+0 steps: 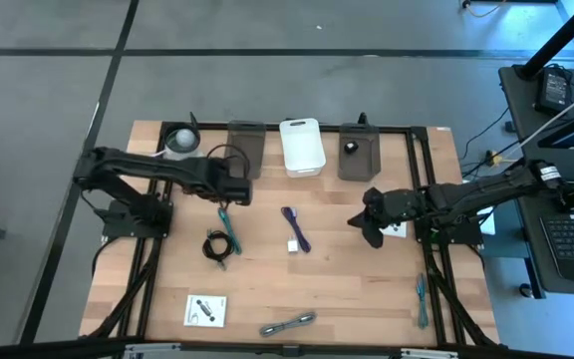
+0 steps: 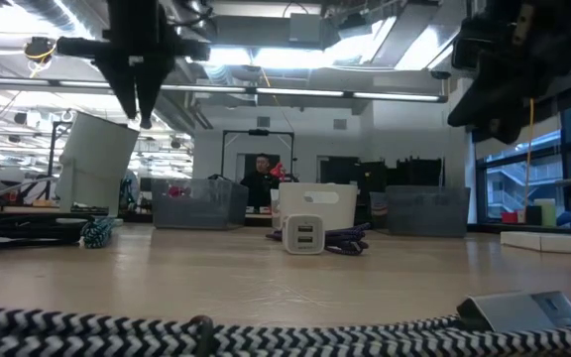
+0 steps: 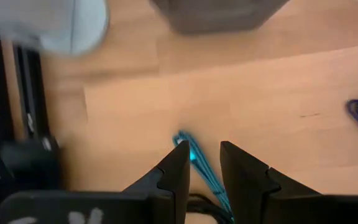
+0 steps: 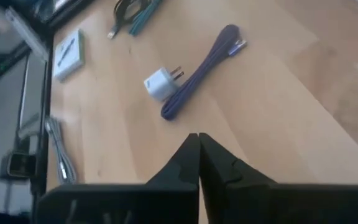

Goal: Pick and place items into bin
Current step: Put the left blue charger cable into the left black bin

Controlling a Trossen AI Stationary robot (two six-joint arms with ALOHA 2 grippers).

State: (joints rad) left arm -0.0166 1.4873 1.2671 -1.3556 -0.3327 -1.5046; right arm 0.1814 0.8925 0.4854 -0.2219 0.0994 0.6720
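My left gripper hangs well above the table, pointing steeply down, its fingers a little apart. A teal cable lies on the wood below the gap, untouched. My right gripper is shut and holds nothing, slanting down toward the table's middle. Ahead of it lie a purple cable and a white plug cube. A coiled black cable lies near the teal one. The white bin stands at the far edge.
Grey bins flank the white one. A pale cup with a ball stands at the far left. A white card and a striped grey cable lie near the front edge, and a teal item at the right.
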